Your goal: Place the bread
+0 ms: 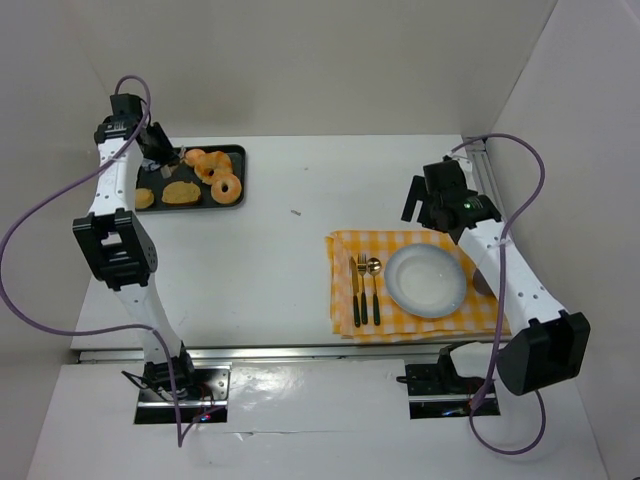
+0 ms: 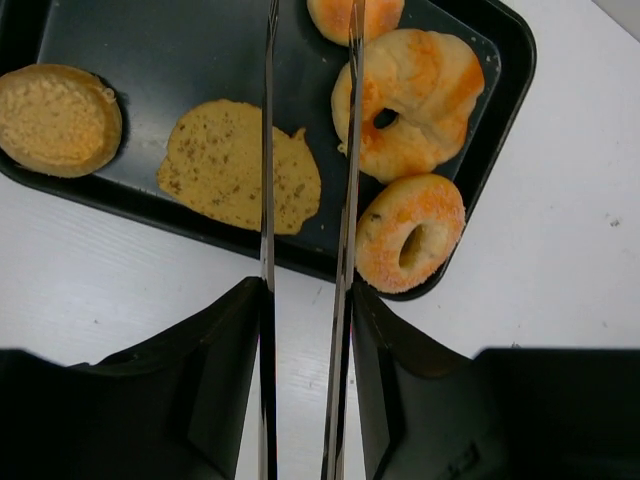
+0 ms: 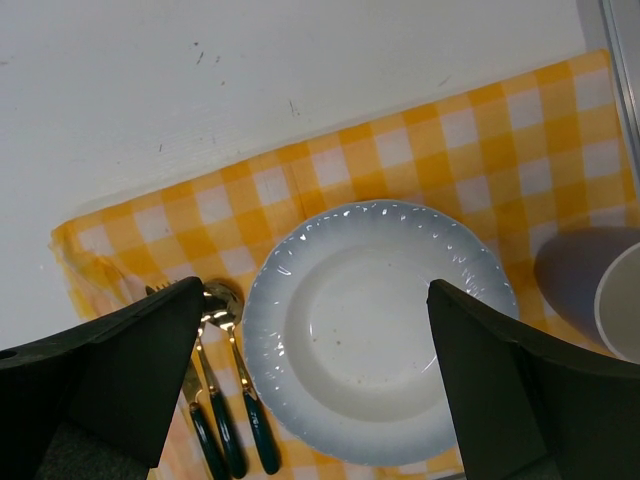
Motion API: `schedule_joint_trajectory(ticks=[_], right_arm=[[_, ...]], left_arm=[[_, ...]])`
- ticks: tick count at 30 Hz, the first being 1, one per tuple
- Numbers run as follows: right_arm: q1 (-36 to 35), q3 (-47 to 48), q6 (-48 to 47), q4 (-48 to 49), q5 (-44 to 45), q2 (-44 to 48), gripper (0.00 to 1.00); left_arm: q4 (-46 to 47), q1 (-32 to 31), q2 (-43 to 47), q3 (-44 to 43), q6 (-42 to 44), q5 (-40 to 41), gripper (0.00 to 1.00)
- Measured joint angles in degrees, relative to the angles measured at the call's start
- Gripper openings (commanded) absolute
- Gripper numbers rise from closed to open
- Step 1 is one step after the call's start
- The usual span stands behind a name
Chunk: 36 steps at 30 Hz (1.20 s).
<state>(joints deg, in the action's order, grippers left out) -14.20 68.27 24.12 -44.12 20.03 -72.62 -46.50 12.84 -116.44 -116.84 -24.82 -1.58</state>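
A black tray (image 1: 241, 153) at the far left holds several breads: a flat slice (image 2: 240, 165), a round bun (image 2: 55, 118), a ring-shaped roll (image 2: 408, 232) and a bigger twisted ring (image 2: 410, 100). My left gripper (image 1: 160, 158) hovers over the tray. It is part open, holding thin metal tongs (image 2: 267, 150), whose two arms stand a little apart with nothing between them, over the slice's right end. My right gripper (image 1: 432, 205) is wide open and empty above a white plate (image 1: 427, 280), which also shows in the right wrist view (image 3: 370, 340).
The plate lies on a yellow checked cloth (image 1: 345, 245) with a knife, fork and spoon (image 1: 364, 290) to its left. A greyish-purple cup (image 3: 622, 305) stands at the cloth's right edge. White walls enclose the table at the back and sides.
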Motion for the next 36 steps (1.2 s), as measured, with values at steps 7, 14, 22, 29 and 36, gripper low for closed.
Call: schedule_joint_trajectory(ticks=[7, 14, 22, 29, 36], right_arm=[[0.0, 2.1, 0.0, 0.0, 0.0, -2.4, 1.00], [0.0, 3.9, 0.0, 0.0, -0.2, -3.3, 1.00], [0.0, 5.0, 0.0, -0.1, -1.2, -5.0, 1.00], [0.0, 6.1, 0.0, -0.2, -1.9, -5.6, 1.00], [0.0, 6.7, 0.0, -0.2, -2.8, -6.2, 1.00]], left_arm=[[1.2, 2.0, -7.0, -3.0, -1.6, -4.4, 0.52], [1.7, 2.8, -9.1, -3.0, -2.6, -8.9, 0.51], [4.0, 4.1, -9.8, -2.8, -2.6, -13.4, 0.46], [4.2, 5.5, -10.3, -1.7, -2.5, -16.1, 0.51], [4.2, 6.5, -10.3, -1.6, -2.5, -16.5, 0.56]])
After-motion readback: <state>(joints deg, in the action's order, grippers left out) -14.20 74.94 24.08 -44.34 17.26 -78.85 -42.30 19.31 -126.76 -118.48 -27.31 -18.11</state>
